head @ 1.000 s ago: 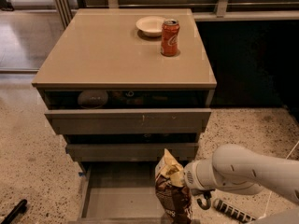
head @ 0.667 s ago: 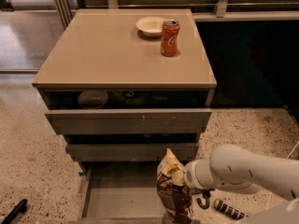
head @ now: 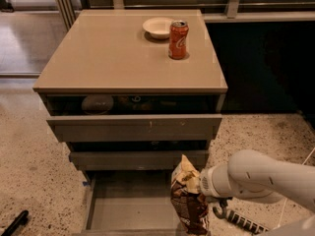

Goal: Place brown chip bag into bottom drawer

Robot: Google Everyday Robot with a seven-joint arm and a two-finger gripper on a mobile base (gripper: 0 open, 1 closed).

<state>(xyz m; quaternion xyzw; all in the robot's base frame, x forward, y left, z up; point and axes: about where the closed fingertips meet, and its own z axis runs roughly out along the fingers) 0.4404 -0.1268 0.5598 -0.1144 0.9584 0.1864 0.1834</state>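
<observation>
White-cased tool (head: pixel 202 185) sits against the brown chip bag (head: pixel 188 205); I cannot tell whether it grips. The bag stands upright over the right side of the open bottom drawer (head: pixel 128 215), barely shifted from a second ago, so I judge the release is yet to come.

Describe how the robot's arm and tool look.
The arm is a smooth, rounded white casing ending in a grey ribbed collar. A dark ribbed object lies on the floor beneath it. The tool, at lower right beside the brown chip bag, is mostly hidden.
</observation>
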